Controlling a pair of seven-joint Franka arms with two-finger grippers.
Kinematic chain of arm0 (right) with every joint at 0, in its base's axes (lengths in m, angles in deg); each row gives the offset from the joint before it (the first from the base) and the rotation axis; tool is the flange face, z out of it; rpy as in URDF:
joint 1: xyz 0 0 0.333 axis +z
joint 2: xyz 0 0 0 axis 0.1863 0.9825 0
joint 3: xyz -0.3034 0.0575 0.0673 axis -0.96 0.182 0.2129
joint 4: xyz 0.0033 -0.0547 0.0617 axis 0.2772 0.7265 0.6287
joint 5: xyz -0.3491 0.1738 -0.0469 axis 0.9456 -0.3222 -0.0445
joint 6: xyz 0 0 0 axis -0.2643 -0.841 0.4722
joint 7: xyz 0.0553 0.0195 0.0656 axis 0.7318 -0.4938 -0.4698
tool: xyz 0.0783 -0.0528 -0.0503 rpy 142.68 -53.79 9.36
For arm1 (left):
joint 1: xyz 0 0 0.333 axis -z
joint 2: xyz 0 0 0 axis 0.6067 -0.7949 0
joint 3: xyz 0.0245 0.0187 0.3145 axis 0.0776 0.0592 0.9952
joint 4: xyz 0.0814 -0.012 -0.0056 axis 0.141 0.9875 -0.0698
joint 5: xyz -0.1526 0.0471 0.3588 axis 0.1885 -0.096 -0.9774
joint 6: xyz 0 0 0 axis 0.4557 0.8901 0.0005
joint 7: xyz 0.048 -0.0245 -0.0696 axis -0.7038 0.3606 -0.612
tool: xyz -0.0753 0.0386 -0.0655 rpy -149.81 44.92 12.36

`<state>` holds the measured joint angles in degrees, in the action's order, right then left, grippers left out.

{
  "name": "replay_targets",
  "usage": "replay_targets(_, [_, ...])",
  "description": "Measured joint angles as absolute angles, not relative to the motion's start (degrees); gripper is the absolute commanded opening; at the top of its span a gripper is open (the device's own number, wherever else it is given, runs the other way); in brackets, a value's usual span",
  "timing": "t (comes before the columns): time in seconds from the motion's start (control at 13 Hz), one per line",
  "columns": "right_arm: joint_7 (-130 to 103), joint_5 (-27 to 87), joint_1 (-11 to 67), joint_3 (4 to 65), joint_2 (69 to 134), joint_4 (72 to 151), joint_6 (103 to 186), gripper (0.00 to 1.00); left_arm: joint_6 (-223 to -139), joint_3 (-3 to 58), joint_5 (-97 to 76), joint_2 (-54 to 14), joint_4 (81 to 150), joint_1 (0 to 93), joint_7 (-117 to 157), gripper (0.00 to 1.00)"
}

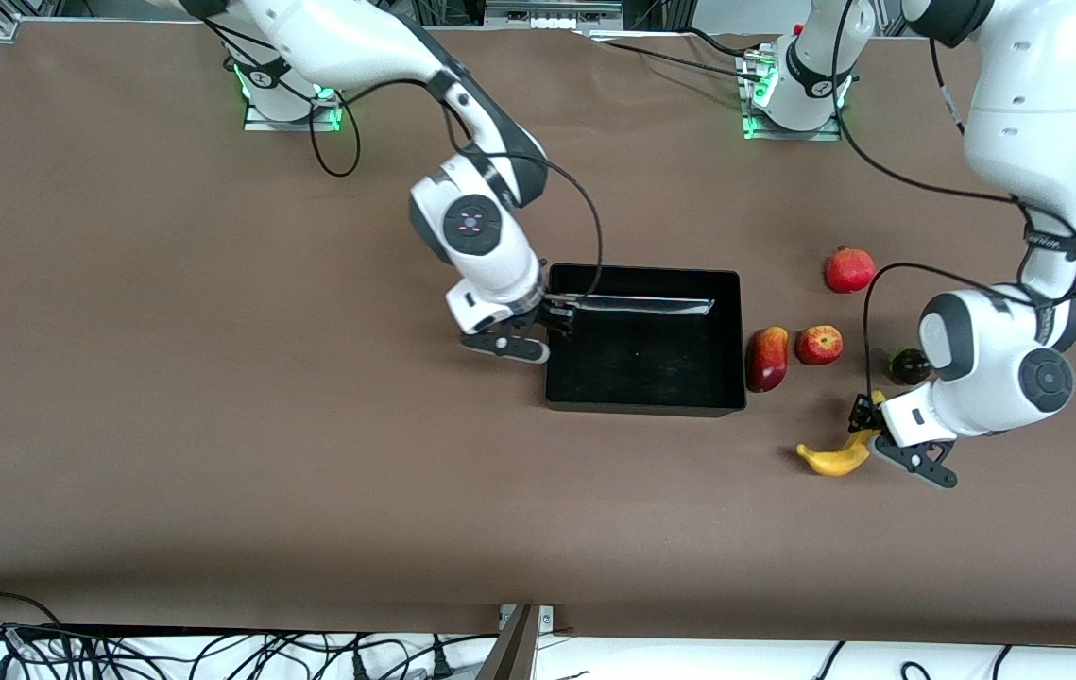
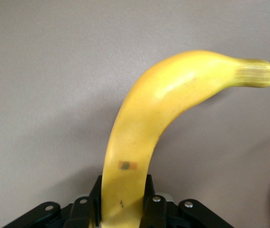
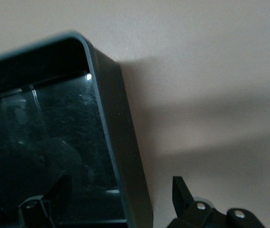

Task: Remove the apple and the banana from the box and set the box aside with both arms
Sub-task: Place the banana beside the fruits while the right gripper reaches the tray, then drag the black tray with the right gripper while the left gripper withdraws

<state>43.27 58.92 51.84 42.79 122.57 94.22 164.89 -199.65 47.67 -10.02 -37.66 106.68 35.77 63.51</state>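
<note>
The yellow banana (image 1: 830, 460) lies on the brown table toward the left arm's end, nearer to the front camera than the other fruits. My left gripper (image 1: 863, 425) is shut on one end of it; in the left wrist view the banana (image 2: 173, 99) runs out from between my left gripper's (image 2: 123, 192) fingers. The small red apple (image 1: 819, 345) sits beside the black box (image 1: 646, 408). My right gripper (image 1: 552, 319) is open and straddles the box's wall at the right arm's end. In the right wrist view my right gripper (image 3: 121, 186) has one finger inside and one outside the box wall (image 3: 125, 156).
An oblong dark-red fruit (image 1: 767, 359) lies between the box and the apple. A larger red round fruit with a crown tip (image 1: 849, 269) sits farther from the front camera. A small dark round object (image 1: 906, 365) is partly hidden by the left arm.
</note>
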Motion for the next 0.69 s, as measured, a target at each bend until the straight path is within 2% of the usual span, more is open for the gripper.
replay_targets(0.08, [43.27,58.97,51.97,42.74,123.81,94.16,165.54,0.0,-200.6,47.67,-10.02,-38.58,106.47,35.97,63.51,1.0])
replay_targets(0.31, [42.79,60.17,52.01,42.58,125.4,93.95,166.01,0.0,-201.49,47.68,-10.02,-38.97,105.68,36.26,63.4,1.0])
replay_targets(0.46, [41.01,62.0,51.79,41.49,125.25,92.94,165.86,0.0,-200.58,47.68,-10.02,-36.69,104.56,36.25,63.4,1.0])
replay_targets(0.69, [38.16,62.26,49.39,40.34,125.02,92.36,164.83,0.0,-187.78,47.67,-10.37,-25.39,105.13,36.28,61.24,1.0])
